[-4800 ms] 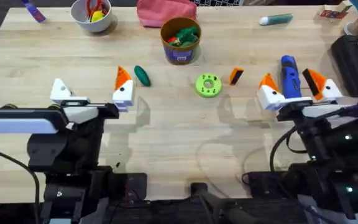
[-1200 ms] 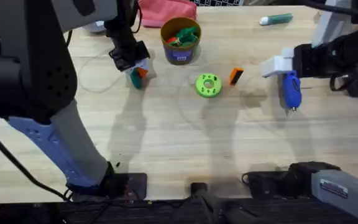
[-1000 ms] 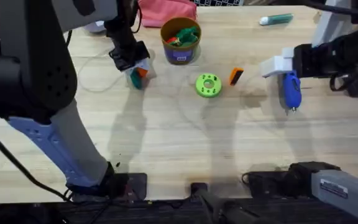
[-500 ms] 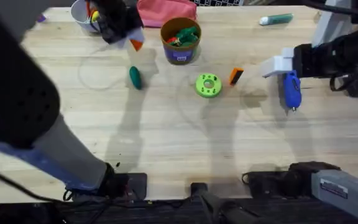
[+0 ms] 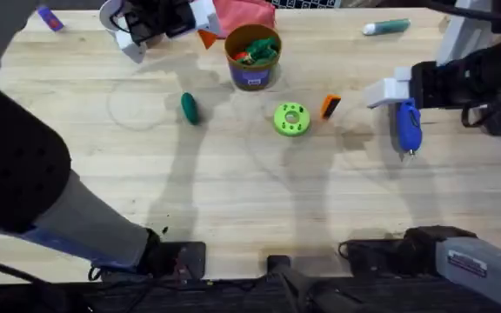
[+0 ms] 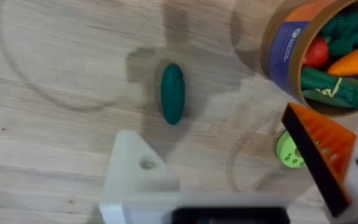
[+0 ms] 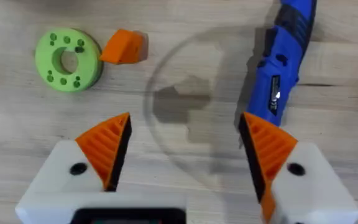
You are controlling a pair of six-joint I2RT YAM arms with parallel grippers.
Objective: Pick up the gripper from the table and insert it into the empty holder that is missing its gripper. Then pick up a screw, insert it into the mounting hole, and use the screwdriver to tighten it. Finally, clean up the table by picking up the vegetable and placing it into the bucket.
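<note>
The dark green vegetable [image 5: 189, 108] [image 6: 172, 93] lies on the table, left of the orange bucket [image 5: 252, 56] [image 6: 291, 46]. My left gripper [image 5: 170, 42] [image 6: 210, 130] hovers open above the table's back. One of its fingers is a bare white holder [image 6: 135, 177] with the mounting hole [image 6: 146, 164]. The other carries an orange pad. The loose orange gripper [image 5: 330, 106] [image 7: 124, 46] lies beside a green disc [image 5: 291, 119] [image 7: 68, 51]. My right gripper [image 5: 397, 91] [image 7: 185, 149] stands open by the blue screwdriver [image 5: 405, 126] [image 7: 281, 62]. No screw can be made out.
A white bowl [image 5: 129, 19] and a pink pouch [image 5: 233, 16] sit at the back edge. A teal marker [image 5: 388, 28] lies at the back right. Toy vegetables fill the bucket. The front half of the table is bare wood.
My left gripper has lifted off the vegetable and moved toward the back of the table. The vegetable stayed on the table. The right gripper has turned almost in place.
</note>
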